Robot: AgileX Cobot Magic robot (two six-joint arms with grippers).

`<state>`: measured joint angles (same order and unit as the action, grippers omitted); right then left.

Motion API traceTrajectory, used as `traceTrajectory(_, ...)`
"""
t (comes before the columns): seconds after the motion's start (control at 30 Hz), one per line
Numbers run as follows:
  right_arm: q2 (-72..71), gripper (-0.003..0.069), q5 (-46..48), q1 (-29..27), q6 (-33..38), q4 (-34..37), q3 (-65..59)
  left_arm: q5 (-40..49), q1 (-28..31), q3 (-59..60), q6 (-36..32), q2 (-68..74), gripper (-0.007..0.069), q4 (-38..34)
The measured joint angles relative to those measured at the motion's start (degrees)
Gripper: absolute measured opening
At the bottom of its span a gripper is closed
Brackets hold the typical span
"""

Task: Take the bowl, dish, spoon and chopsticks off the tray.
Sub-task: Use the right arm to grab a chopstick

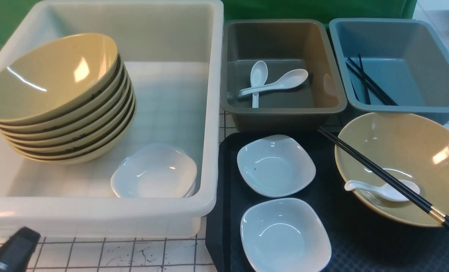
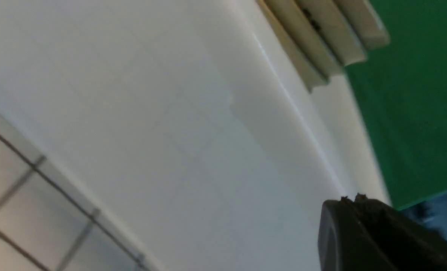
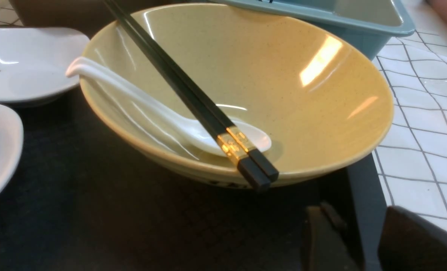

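Front view: raised, on the robot's side of the bowl [image 1: 402, 151], facing forward and down. Right wrist view: close, low, facing same bowl; both share it. Left wrist view: tight against white tub [image 2: 171, 113], well left of bowl.

White table [image 1: 96, 253] with a dark grid-line pattern, some scuff marks on the near-left part. Four containers sit directly on it. Big white tub [image 1: 96, 217] takes the left half. Black tray [image 1: 360, 241] near right, diamond texture, its left edge just beside the tub's near right corner. Grey bin [image 1: 281, 113] behind the tray, just beside the tub's right wall. Blue bin [image 1: 394, 109] right of the grey bin, close alongside it. Bare grid shows right of the tray.
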<state>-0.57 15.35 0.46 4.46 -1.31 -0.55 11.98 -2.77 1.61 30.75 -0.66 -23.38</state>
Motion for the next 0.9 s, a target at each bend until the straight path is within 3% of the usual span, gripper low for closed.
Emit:
traceTrajectory(0.2,0.0,0.0235,0.0,0.0,0.0,0.0,0.0,-4.6,0.0,0.0,2.0,0.0,-0.0001,-16.0)
traceTrajectory(0.43,0.0,0.0235,0.0,0.0,0.0,0.0,0.0,-4.8,0.0,-1.1,0.3,0.0,-0.0001,-22.0)
traceTrajectory(0.67,0.0,0.0235,0.0,0.0,0.0,0.0,0.0,7.2,0.0,-14.0,-19.0,4.6,-0.0001,-19.1)
traceTrajectory(0.9,0.0,0.0235,-0.9,0.0,-0.6,0.1,-0.1,17.8,0.0,-27.5,-32.0,15.6,-0.0001,-18.7)
